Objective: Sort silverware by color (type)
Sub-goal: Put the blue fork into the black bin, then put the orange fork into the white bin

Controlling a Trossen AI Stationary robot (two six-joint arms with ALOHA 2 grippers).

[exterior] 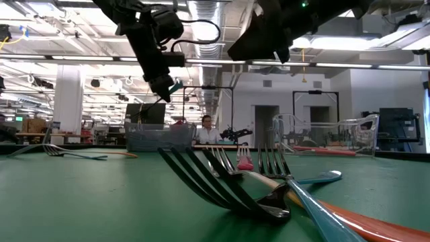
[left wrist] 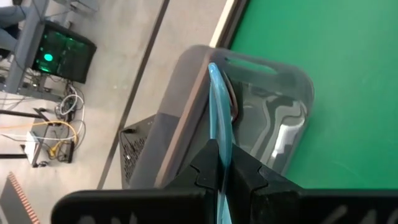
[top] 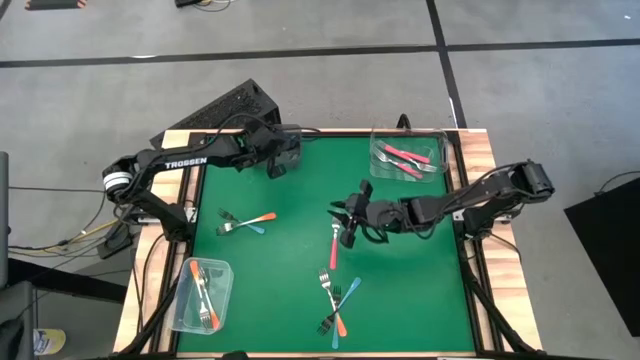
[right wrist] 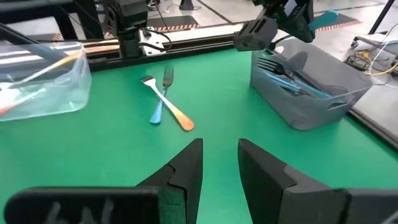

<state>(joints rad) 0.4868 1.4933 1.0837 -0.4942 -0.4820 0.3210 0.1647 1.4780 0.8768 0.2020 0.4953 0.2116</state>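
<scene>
**Blue fork going into the far-left bin**

Left gripper (left wrist: 225,174) clenching a blue-handled fork (left wrist: 221,106), hovering over the clear container (left wrist: 280,118) at the table's far-left corner; probably releasing next. Right gripper (right wrist: 219,163) hanging parted and empty over mid-table, near a pink fork (top: 334,245). Remaining forks lying scattered on the green mat (top: 290,260). Forks already in the left bin hard to count.

1. We're in an open-plan robotics lab: exposed ceiling ducts (exterior: 222,17), strip lights, workstations and monitors (exterior: 144,113) behind.
2. Bare concrete floor (top: 300,30), loose cables (top: 75,235), green-topped test table (top: 290,270).
</scene>
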